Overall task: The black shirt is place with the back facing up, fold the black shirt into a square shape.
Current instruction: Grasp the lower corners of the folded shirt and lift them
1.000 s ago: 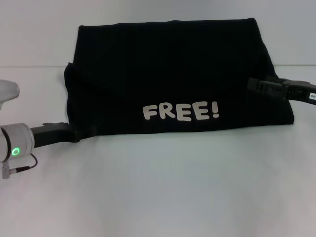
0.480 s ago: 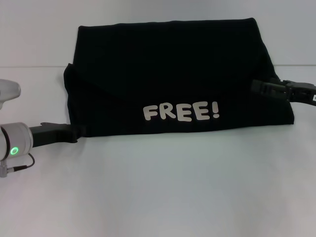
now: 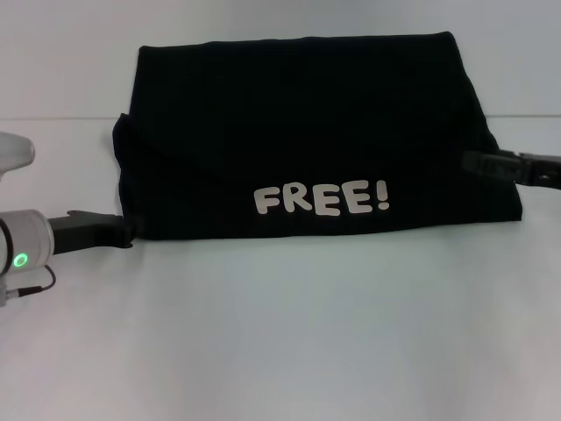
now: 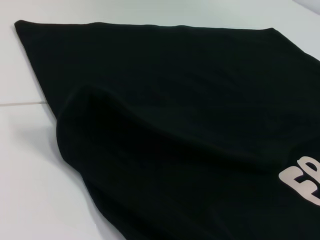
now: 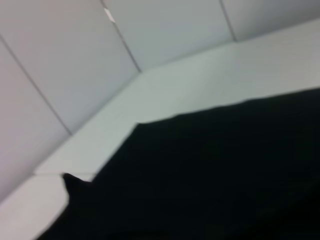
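The black shirt [image 3: 298, 132] lies folded into a wide band across the far half of the white table, with the cream "FREE!" lettering [image 3: 321, 199] facing up along its near edge. A diagonal fold runs across its left part. My left gripper [image 3: 123, 233] sits low at the shirt's near left corner, closing on the cloth's edge. Over the shirt's right side, my right gripper [image 3: 473, 161] reaches in from the right. The left wrist view shows the shirt [image 4: 175, 100] close up with a raised fold and part of the lettering [image 4: 302, 182]. In the right wrist view, the shirt [image 5: 210, 170] fills the lower half.
The white table [image 3: 280, 333] stretches bare in front of the shirt down to the near edge. A pale wall [image 3: 70, 53] rises behind the table, and its panel seams [image 5: 120, 35] show in the right wrist view.
The left gripper closed, staying at the shirt's near left corner, and the right gripper pulled right, off the shirt's middle right toward its edge. The shirt stayed put.
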Robot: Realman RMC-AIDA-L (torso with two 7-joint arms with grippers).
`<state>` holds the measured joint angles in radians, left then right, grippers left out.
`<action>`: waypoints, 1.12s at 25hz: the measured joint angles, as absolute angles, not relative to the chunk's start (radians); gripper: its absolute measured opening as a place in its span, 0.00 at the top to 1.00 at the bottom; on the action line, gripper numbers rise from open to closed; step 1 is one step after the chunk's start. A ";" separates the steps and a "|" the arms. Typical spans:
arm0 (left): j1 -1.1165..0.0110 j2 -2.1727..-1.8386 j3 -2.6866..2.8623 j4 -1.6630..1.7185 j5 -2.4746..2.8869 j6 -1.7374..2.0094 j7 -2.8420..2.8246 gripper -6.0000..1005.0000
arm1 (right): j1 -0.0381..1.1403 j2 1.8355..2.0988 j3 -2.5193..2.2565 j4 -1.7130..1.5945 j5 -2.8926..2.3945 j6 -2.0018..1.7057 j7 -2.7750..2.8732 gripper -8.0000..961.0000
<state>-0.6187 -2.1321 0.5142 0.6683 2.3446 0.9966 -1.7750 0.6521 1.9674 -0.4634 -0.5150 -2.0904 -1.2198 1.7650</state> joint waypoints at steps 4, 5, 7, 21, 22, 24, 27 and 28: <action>-0.620 -2.131 0.515 0.700 2.386 1.022 -1.800 0.99 | 0.658 1.954 -0.468 -0.525 -2.181 -1.156 1.860 0.07; -0.621 -2.131 0.515 0.703 2.392 1.026 -1.800 1.00 | 0.660 1.954 -0.469 -0.530 -2.203 -1.139 1.880 0.07; -0.623 -2.130 0.515 0.706 2.398 1.030 -1.801 1.00 | 0.666 1.953 -0.474 -0.538 -2.252 -1.106 1.916 0.07; -0.636 -2.126 0.515 0.703 2.404 1.030 -1.802 1.00 | 0.694 1.979 -0.578 -0.499 -2.324 -0.919 2.003 0.09; -0.637 -2.126 0.515 0.703 2.404 1.029 -1.802 1.00 | 0.695 1.980 -0.580 -0.494 -2.325 -0.914 2.003 0.09; -0.639 -2.126 0.515 0.702 2.404 1.029 -1.802 1.00 | 0.696 1.981 -0.581 -0.490 -2.325 -0.909 2.003 0.09; -0.641 -2.125 0.515 0.702 2.404 1.026 -1.802 1.00 | 0.697 1.984 -0.581 -0.484 -2.325 -0.907 2.003 0.10; -0.641 -2.125 0.515 0.702 2.404 1.026 -1.802 1.00 | 0.697 1.984 -0.581 -0.480 -2.325 -0.907 2.004 0.10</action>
<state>-0.6411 -2.1246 0.5154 0.7016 2.4037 1.0258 -1.8024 0.6965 1.9843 -0.5814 -0.4801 -2.3253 -0.9070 2.0035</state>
